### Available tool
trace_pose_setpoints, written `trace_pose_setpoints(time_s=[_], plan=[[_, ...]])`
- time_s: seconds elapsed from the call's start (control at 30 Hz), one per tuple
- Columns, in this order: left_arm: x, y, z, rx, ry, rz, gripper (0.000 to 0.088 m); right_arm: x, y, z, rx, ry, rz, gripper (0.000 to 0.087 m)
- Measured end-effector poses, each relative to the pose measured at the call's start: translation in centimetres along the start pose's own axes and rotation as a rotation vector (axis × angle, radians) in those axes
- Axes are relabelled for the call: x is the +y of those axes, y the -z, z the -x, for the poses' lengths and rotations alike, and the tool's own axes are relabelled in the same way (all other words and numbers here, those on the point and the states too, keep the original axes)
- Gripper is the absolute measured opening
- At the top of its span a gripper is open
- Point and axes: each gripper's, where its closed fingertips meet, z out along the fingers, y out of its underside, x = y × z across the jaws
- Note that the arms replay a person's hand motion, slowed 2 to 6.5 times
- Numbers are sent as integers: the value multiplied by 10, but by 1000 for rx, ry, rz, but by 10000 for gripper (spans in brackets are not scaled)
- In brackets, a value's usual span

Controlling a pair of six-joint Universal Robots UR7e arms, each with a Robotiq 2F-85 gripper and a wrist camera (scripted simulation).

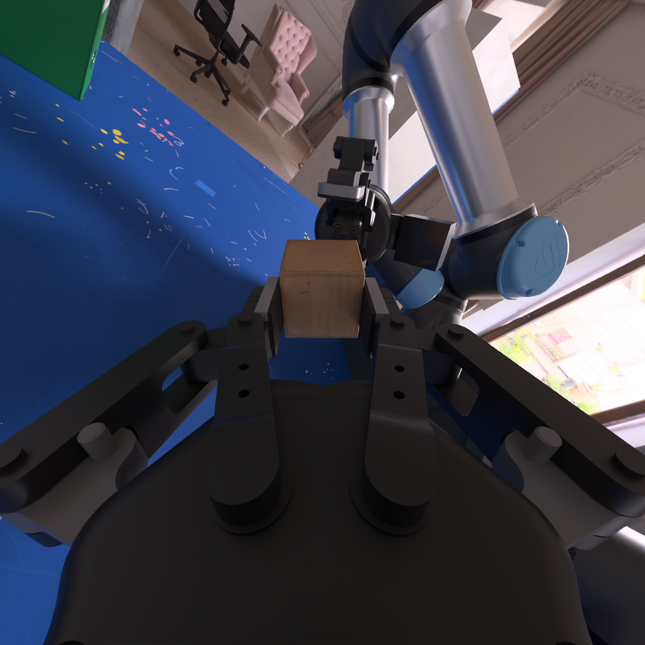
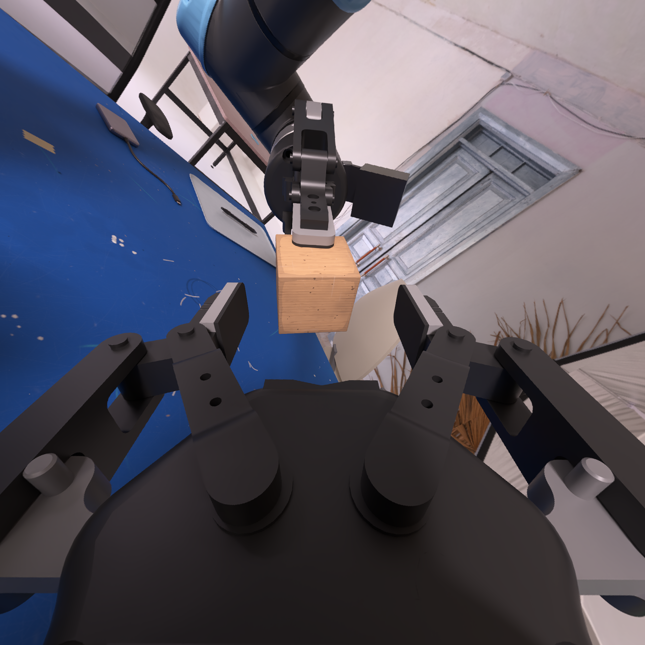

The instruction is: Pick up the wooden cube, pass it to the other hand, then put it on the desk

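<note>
At frame centre of the left wrist view, the left gripper (image 1: 321, 307) pinches the wooden cube (image 1: 321, 296) between both pads above the blue desk (image 1: 104, 227) (paint-flecked), while the right gripper (image 2: 321, 314) stands spread, its fingers either side of the cube without touching.

An ornate room used as a robot lab: paint-flecked blue counter (image 1: 104, 216), office chair (image 1: 220, 45), pink armchair (image 1: 282, 66), panelled door (image 2: 464, 206).

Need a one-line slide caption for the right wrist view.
Open right gripper faces the cube, held by the left gripper above the desk.
</note>
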Motion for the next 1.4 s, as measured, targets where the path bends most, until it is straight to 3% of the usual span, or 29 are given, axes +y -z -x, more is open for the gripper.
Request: trace_pose_setpoints(time_s=[0.47,0.77,1.4], plan=[[2,-6,-5,45,-3,9,381,5,-1,5,-35,-13,6,587],[5,-9,-7,63,1,26,381,2,0,9,-51,2,-14,410],[4,-10,-11,88,-40,30,381,-2,1,8,-57,-10,-19,393]])
